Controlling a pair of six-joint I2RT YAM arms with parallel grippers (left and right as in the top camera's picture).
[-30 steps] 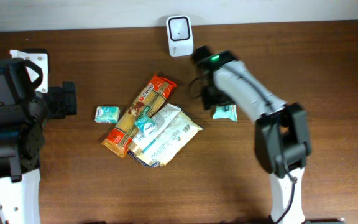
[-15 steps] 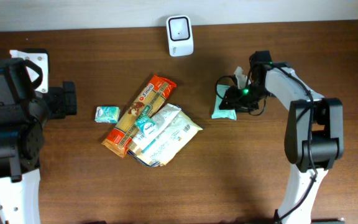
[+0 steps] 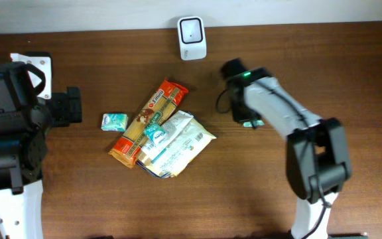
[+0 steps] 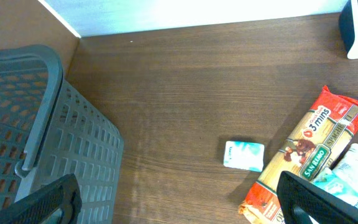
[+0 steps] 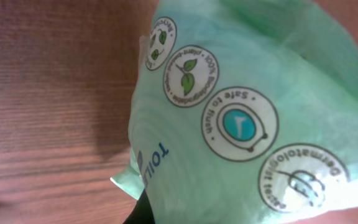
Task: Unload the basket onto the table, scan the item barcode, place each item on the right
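**One Green Pack in the Right Pincer**

The table (image 3: pixel 350 79) is dark brown wood. A white wall (image 3: pixel 78 13) runs along its far edge.

On the far left stands one grey basket (image 4: pixel 17 124) with holes in its sides. The left pincer (image 4: pixel 182 199) is beside it, wide open, with nothing in it.

Next comes one small blue-green packet (image 3: pixel 114 121), lying alone on the wood. Just to its right is a pile: one long orange pasta pack (image 3: pixel 148 123), one white bag (image 3: pixel 184 143) leaning against it, and a second small packet (image 3: pixel 155 133) lying on top.

One white scanner (image 3: pixel 192 38) stands by the wall.

On the right, the right pincer (image 3: pixel 244 113) is closed on the green pack (image 5: pixel 241 124). That is the third small packet. It fills the right wrist view, with round leaf badges on it. From above, the arm hides most of it.

There are two arms.
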